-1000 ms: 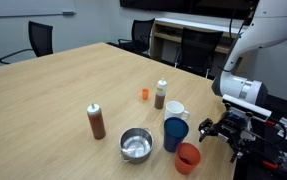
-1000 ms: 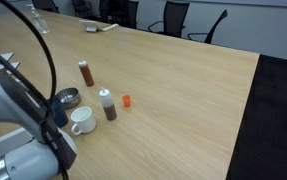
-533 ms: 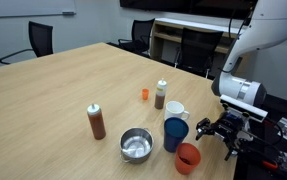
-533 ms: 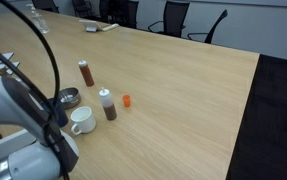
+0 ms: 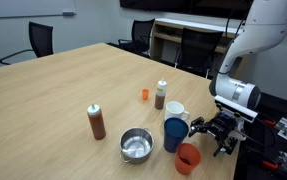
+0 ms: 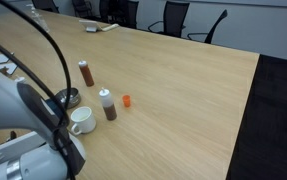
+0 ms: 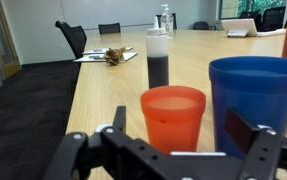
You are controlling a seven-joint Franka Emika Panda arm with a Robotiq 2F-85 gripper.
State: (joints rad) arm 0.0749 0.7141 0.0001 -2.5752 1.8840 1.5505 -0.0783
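My gripper (image 5: 215, 130) hangs open at the table's near corner, level with the cups, and holds nothing. In the wrist view the gripper (image 7: 179, 125) frames an orange cup (image 7: 173, 115), which stands just ahead between the open fingers and apart from them. A blue cup (image 7: 258, 95) stands close to the right of it. In an exterior view the orange cup (image 5: 188, 157) sits at the table edge beside the blue cup (image 5: 175, 133), with the gripper a short way to the right of both.
A white mug (image 5: 176, 111), a metal bowl (image 5: 136, 145), a brown sauce bottle (image 5: 97, 121), a dark bottle with a white cap (image 5: 161, 94) and a small orange object (image 5: 144, 94) stand nearby. Office chairs (image 5: 41, 40) ring the table. My arm (image 6: 23, 130) blocks the cups in an exterior view.
The gripper has shifted slightly towards the cups and tilted a little. The cups, bottles and bowl have not moved.
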